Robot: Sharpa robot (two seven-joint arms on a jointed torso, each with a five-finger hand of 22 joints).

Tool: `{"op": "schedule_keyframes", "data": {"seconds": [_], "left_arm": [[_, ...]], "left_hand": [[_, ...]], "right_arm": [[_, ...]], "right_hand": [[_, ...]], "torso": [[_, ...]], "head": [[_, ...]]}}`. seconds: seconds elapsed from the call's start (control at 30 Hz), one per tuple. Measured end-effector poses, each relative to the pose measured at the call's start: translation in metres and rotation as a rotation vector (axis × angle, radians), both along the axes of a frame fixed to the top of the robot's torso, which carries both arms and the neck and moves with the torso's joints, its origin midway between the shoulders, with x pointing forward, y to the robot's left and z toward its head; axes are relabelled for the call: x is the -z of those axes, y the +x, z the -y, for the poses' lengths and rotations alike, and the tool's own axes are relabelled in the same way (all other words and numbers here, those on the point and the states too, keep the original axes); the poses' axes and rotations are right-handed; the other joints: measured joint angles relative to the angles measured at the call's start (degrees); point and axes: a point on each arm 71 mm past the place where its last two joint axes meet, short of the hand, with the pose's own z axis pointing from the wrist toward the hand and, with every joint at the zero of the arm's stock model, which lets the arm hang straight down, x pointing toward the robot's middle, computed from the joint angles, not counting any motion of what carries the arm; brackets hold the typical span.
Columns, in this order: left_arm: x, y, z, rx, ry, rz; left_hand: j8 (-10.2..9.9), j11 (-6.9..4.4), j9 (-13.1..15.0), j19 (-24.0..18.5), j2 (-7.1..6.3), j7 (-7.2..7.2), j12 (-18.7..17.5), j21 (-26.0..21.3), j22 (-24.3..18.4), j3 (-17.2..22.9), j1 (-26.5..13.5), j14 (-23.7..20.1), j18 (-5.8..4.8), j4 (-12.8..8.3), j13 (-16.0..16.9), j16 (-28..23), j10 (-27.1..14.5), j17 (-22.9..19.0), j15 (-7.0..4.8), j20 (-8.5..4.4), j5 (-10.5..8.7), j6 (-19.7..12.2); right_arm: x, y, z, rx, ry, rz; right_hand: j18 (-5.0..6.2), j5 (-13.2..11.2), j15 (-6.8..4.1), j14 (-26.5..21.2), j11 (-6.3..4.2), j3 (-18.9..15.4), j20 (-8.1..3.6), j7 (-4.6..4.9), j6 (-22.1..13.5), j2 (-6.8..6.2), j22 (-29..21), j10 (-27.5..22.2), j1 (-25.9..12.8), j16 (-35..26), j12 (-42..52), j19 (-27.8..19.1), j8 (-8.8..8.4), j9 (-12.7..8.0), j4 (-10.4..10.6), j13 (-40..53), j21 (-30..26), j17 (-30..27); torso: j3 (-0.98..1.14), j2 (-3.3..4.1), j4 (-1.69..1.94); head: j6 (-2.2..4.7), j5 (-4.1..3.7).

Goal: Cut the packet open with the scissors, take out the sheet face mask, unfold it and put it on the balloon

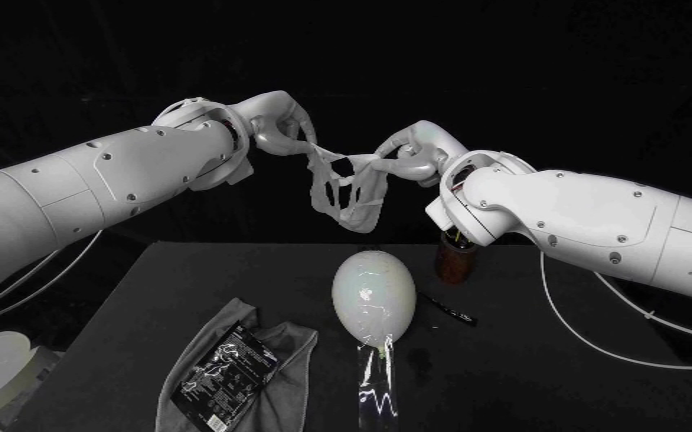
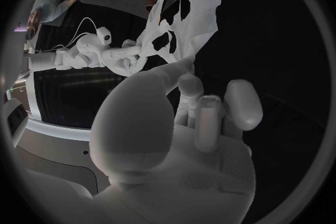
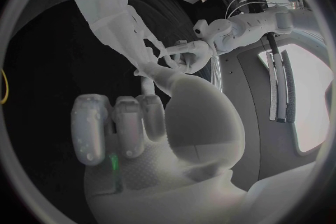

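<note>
Spanning left hand (image 1: 274, 124) and right hand (image 1: 415, 152), mask (image 2: 199, 0) hangs clear of balloon (image 1: 374, 295).

This looks to me like a robot lab or test cell, not a home. I stand at a plain black table (image 1: 555, 397) with a black backdrop (image 1: 346, 32) closing off everything behind it. Thin white cables (image 1: 545, 277) hang loose beside the table.
</note>
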Motion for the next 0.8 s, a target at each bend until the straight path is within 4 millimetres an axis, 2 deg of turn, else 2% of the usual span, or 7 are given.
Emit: {"op": "schedule_keyframes", "data": {"seconds": [0.37, 0.8], "left_arm": [[0.0010, -0.0001, 0.0017, 0.005, 0.000, -0.012], [0.0012, 0.0033, 0.0084, -0.001, -0.013, -0.013]], "left_hand": [[0.0, -0.01, 0.0, 0.0, 0.00, 0.10, 0.0, 0.0, 0.0, 0.0, 0.0, 0.0, 0.00, 0.0, 0.0, 0.1, 0.0, 0.0, 0.01, 0.00, 0.00, 0.1], [-0.2, -0.01, 0.0, 0.0, -0.02, 0.09, 0.0, 0.0, 0.0, 0.3, 0.0, 0.0, 0.00, 0.0, 0.0, 0.1, 0.0, 0.0, 0.01, 0.00, -0.12, 0.1]], "right_arm": [[-0.0101, 0.0052, 0.0067, 0.041, -0.008, 0.062], [-0.0106, 0.0034, 0.0020, 0.035, -0.013, 0.058]], "right_hand": [[0.00, -0.1, -0.09, 0.1, 0.00, 0.0, 0.01, 0.13, 0.0, 0.06, 0.0, 0.0, 0.1, 0.0, 0.2, 0.0, 0.00, 0.0, 0.0, 0.0, 0.3, -0.1], [0.00, -0.2, -0.08, 0.1, 0.00, 0.0, 0.02, 0.30, -0.1, 0.06, 0.0, 0.0, 0.1, -0.1, 0.2, 0.0, 0.01, 0.0, 0.0, 0.0, 0.2, 0.0]], "torso": [[0.01, 0.03, 0.00], [0.00, -0.03, -0.03]], "head": [[-0.08, -0.10], [0.16, -0.83]]}}
